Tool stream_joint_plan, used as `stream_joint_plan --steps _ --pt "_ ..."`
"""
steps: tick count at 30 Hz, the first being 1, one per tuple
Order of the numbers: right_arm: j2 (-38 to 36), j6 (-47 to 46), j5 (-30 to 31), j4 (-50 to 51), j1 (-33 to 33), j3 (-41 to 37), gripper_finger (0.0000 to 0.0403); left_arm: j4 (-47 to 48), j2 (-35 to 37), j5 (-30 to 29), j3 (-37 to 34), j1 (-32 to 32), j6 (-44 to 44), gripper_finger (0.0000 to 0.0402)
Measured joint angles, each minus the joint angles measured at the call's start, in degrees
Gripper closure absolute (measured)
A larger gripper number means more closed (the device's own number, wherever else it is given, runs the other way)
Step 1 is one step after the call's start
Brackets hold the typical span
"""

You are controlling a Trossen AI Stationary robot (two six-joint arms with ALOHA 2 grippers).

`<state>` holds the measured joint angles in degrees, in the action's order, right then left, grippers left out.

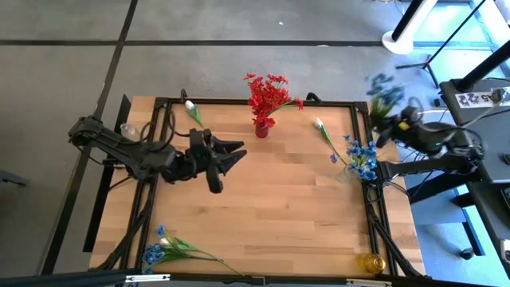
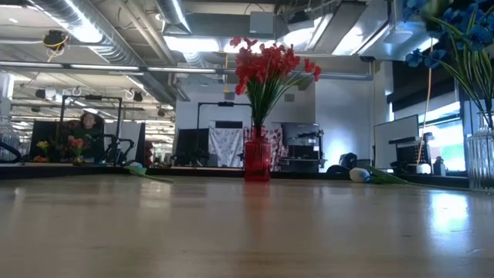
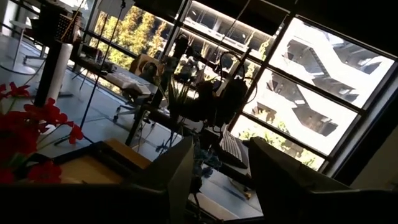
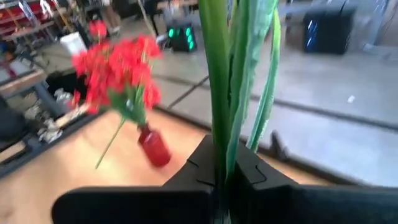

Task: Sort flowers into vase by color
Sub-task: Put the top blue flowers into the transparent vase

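Observation:
A red vase [image 1: 261, 128] with red flowers [image 1: 269, 92] stands at the table's far middle. A clear vase [image 2: 480, 158] at the right edge holds blue flowers [image 1: 362, 158]. White flowers lie at the far left [image 1: 191, 110] and far right [image 1: 323, 131]. A blue and white bunch [image 1: 163, 249] lies at the near left corner. My right gripper [image 1: 388, 126] hangs above the far right corner, shut on a blue flower [image 1: 386, 92]. My left gripper [image 1: 239, 155] hovers open above the table left of the red vase, nothing between its fingers [image 3: 171, 177]. My right gripper pinches the blue flower's green stem and leaves [image 4: 219, 158] between its two shut fingers [image 4: 252, 171]. The stem stands across the fingers and rises past them. The flower is lifted clear of the table, its blue blossoms [image 1: 386, 92] above the gripper.
A dark metal frame [image 1: 239, 101] runs around the table's edges. A small yellow object [image 1: 372, 261] sits at the near right corner. Bare wood [image 1: 279, 207] spans the table's middle and near side. Office furniture and windows fill the room beyond.

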<state>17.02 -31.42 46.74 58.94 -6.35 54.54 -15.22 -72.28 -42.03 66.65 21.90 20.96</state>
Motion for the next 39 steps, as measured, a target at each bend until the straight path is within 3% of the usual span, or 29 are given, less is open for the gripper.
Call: stream_joint_plan --steps 5,13,20,32,39 --pt "0.0 -4.5 -6.1 -0.2 0.0 -4.2 0.0394 -0.1 -0.6 1.5 0.0 -0.3 0.1 0.025" --pt "0.0 -4.8 -7.9 1.8 0.0 -4.6 0.0394 -0.5 -0.6 1.9 0.0 -0.1 0.1 0.025" --pt "0.0 -6.0 -11.8 3.2 0.0 -4.6 0.0394 -1.5 -0.6 7.7 0.0 -0.1 1.8 0.025" --pt "-0.5 -7.6 -10.3 -3.4 0.0 -12.0 0.0391 -1.5 -0.6 8.2 0.0 -0.1 1.3 0.025" --pt "-0.6 1.4 -10.0 -12.5 0.0 -16.0 0.0385 -0.7 -0.2 7.8 0.0 -0.1 -0.4 0.025"
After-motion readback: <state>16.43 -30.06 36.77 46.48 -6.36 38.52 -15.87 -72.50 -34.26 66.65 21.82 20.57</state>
